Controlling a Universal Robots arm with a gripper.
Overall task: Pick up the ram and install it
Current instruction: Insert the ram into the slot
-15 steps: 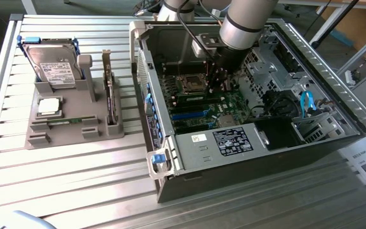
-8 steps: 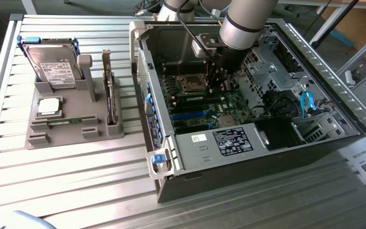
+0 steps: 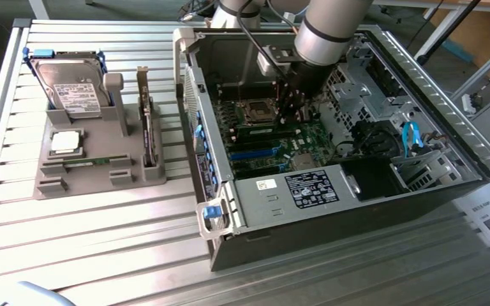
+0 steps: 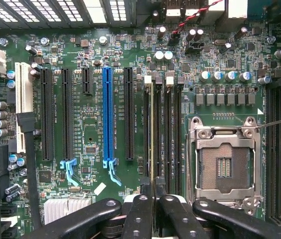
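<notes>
Narrow-set fingers (image 4: 139, 214) tight on the ram (image 4: 152, 129), above motherboard (image 4: 85, 114)

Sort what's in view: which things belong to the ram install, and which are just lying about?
In the job:
the ram, edge-on over a memory slot
the gripper, shut on it
the memory slots

Lying about:
hard drive, CPU chip and expansion card, all in the grey holder outside the case
empty CPU socket

Silver-grey tube arm (image 3: 339, 14) there, dark band round it, black cable (image 3: 243, 29) running alongside; black gripper (image 4: 152, 189), chunky linkage bars dotted with small round pins.
</notes>
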